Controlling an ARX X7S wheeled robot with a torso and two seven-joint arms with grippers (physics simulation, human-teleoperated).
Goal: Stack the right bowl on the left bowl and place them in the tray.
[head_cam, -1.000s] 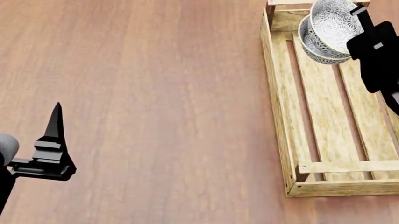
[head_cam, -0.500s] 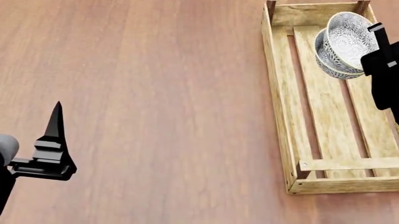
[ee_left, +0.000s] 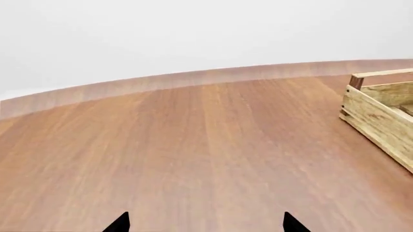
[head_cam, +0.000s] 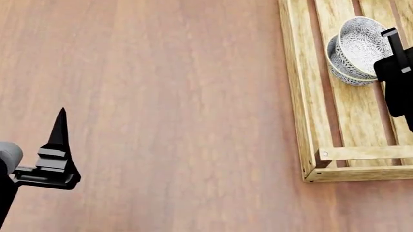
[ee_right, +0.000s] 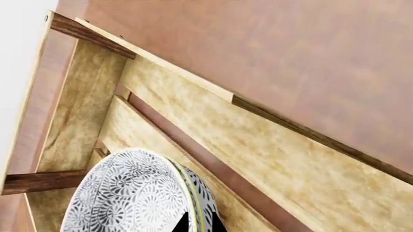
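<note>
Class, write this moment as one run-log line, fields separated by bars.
bowls: stacked, tilted, over tray | right gripper: on bowls' rim | left gripper: idle over table, empty

Light is bright, even and diffuse in all three views, with no visible source. The wooden tabletop (head_cam: pixel 161 96) shows a soft pale sheen and no hard glare. Shadows are faint: a thin dark band lies under the stacked bowls (head_cam: pixel 355 50) beside the right gripper (head_cam: pixel 397 58), and between the slats of the tray (head_cam: pixel 303 121). The left gripper (head_cam: pixel 55 154) renders as flat black with little shading. Edges are crisp, without blur, but the table's far edge bends in the left wrist view. In the left wrist view the backdrop is blank white.
</note>
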